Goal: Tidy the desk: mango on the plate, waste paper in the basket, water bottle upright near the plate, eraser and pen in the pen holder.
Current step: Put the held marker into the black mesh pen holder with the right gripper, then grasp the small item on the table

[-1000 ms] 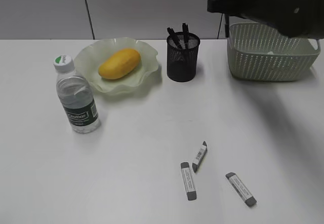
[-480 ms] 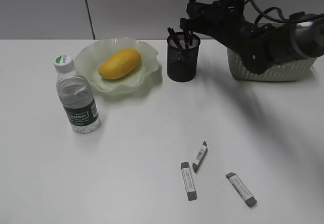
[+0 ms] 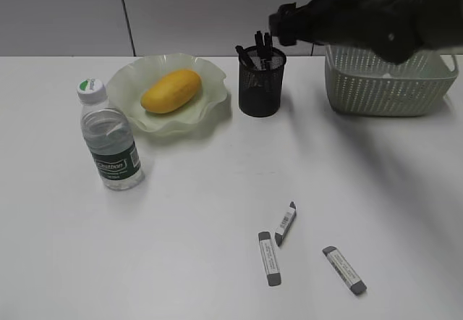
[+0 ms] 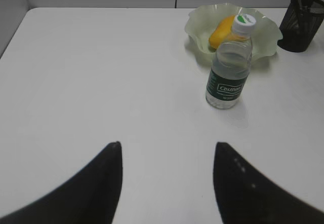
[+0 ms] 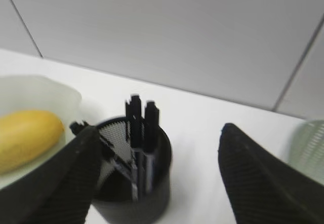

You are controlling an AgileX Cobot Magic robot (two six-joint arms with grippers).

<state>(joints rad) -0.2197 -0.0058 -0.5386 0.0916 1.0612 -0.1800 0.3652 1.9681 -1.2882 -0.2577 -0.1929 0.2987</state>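
Observation:
The yellow mango (image 3: 171, 90) lies on the pale green wavy plate (image 3: 123, 81). The water bottle (image 3: 108, 135) stands upright left of the plate. The black mesh pen holder (image 3: 261, 81) holds black pens. Three grey-and-white erasers (image 3: 285, 223) (image 3: 269, 258) (image 3: 344, 269) lie on the table in front. My right gripper (image 3: 278, 24) (image 5: 159, 127) is open and empty, hovering just above the pen holder (image 5: 134, 183). My left gripper (image 4: 167, 145) is open and empty over bare table, with the bottle (image 4: 228, 77) ahead of it. No waste paper shows.
The grey-green slotted basket (image 3: 391, 81) stands at the back right, partly behind my right arm. The left wrist view also shows the mango (image 4: 221, 31), the plate (image 4: 195, 24) and the pen holder (image 4: 302, 24). A panelled wall runs behind the table.
My right arm swung left from over the basket to above the pen holder. One more pen now stands in the holder. The left gripper and other objects have not moved.

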